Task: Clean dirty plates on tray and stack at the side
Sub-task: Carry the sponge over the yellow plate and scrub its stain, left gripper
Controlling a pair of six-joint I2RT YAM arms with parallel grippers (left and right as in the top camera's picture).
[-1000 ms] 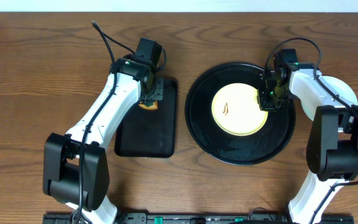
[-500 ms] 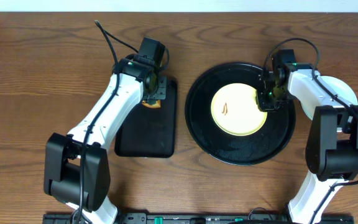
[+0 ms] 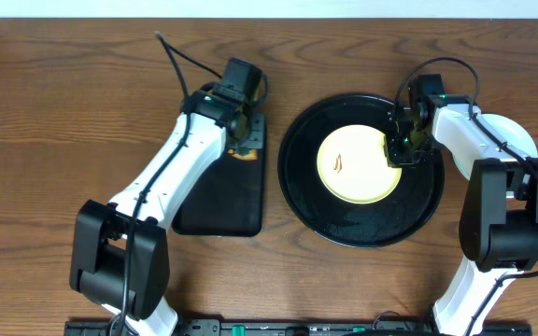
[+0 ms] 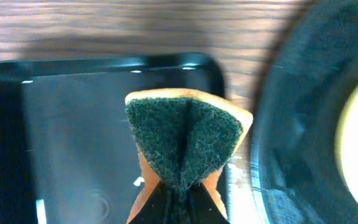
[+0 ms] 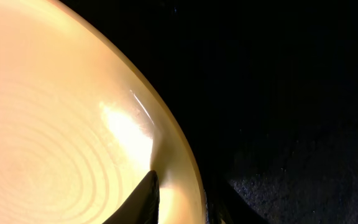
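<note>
While smeared yellow plate (image 3: pixel 358 166) sits on tray (image 3: pixel 362 229), left tool (image 4: pixel 178 193) clenches sponge (image 4: pixel 185 134); right tool (image 5: pixel 180 190) straddles rim, grip unclear; wiping, stacking onto pale plate (image 3: pixel 523 140) remain.

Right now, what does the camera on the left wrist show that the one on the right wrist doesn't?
Only the left wrist view: a folded orange-and-green sponge pinched in the left jaws over a rectangular black tray on the wooden table. Only the right wrist view: the right jaws astride the rim of the yellow plate, close up; whether they grip it is unclear. Both: that plate and the round black tray under it, though the left view catches only a sliver of plate at its right edge.
</note>
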